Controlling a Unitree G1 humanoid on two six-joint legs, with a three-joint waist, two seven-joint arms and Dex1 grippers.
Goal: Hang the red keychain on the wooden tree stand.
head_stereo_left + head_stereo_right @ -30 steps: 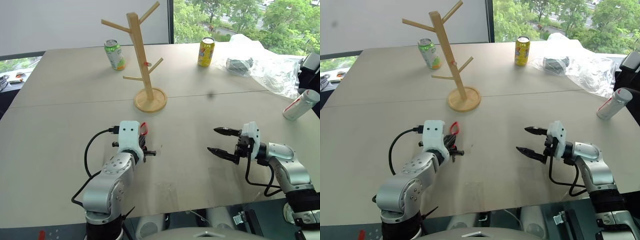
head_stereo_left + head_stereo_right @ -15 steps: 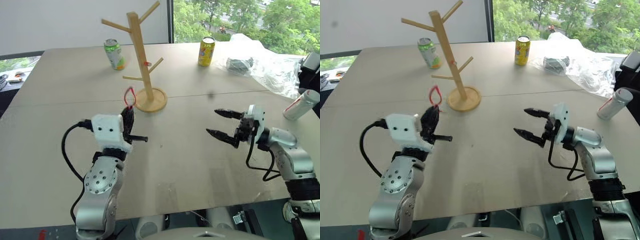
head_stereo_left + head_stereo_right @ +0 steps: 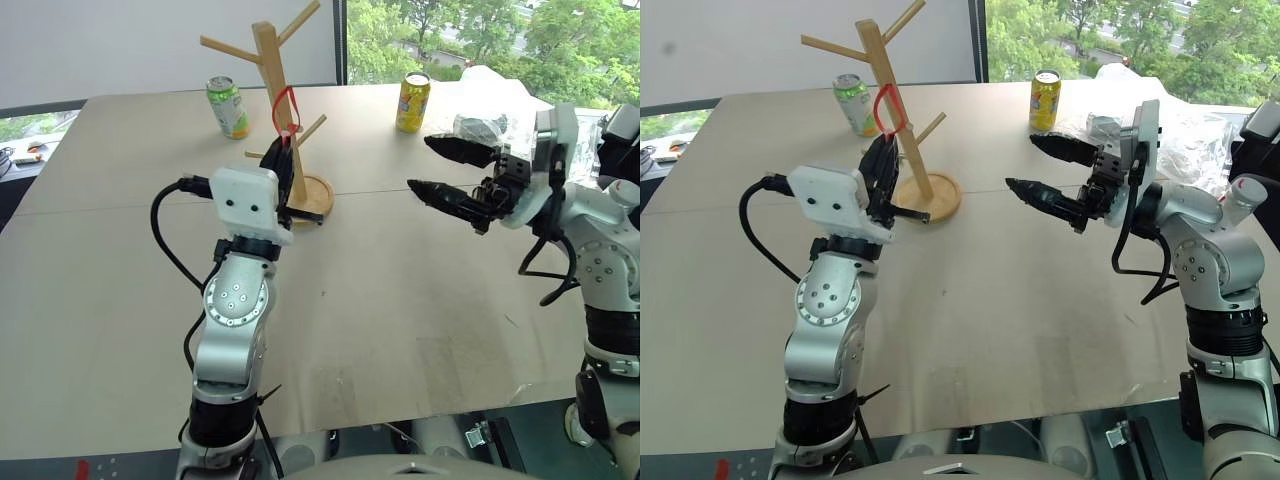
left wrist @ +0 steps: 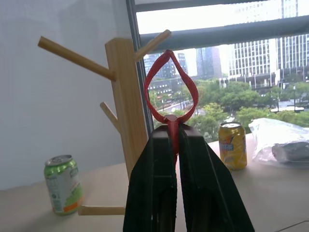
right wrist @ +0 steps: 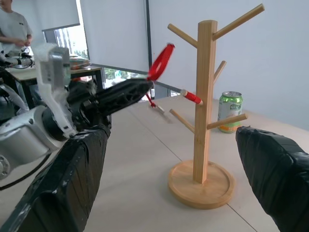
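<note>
Tree stand (image 3: 284,120) as landmark: a pale pole on a round base, standing on the table (image 3: 400,300) toward its far side, pegs slanting up on both sides. A green can (image 3: 228,107) stands beyond it on the left; a yellow can (image 3: 411,102) and a crumpled plastic bag (image 3: 520,120) lie beyond it on the right. The table on the near side of the stand is bare, leaving open room up to the near edge.

Left gripper (image 3: 881,160) is raised in front of the stand, just short of the pole, pointing forward and upward. Its fingers (image 4: 154,188) are pressed together on the base of the keychain (image 4: 170,92), whose red loop stands upright above the tips, near the upper pegs but on none of them. The key cannot be made out.

Right gripper (image 3: 440,168) is held in the air to the right of the stand, well apart from it, pointing toward it. Its jaws are spread wide and hold nothing.
</note>
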